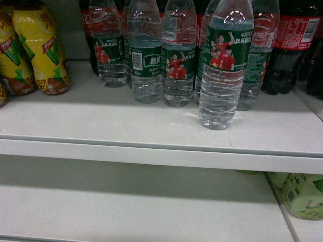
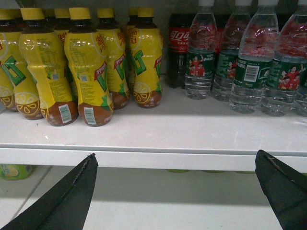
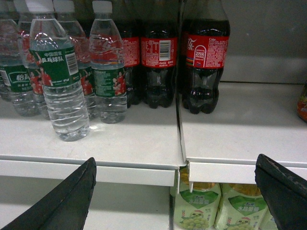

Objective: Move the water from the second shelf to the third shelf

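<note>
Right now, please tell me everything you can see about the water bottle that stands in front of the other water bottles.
The water bottle is clear ribbed plastic, as it looks, and appears nearly full. In the right wrist view it has a white cap. A green wrap label shows people in red shirts, white Chinese text and a barcode. It stands upright on the white shelf, nearer the front edge than the row of similar bottles behind it, and seems apart from them. Neither gripper touches it.

water bottle (image 1: pixel 224 60) cap cut off at top | cola bottles (image 1: pixel 292 45) tops cropped
</note>
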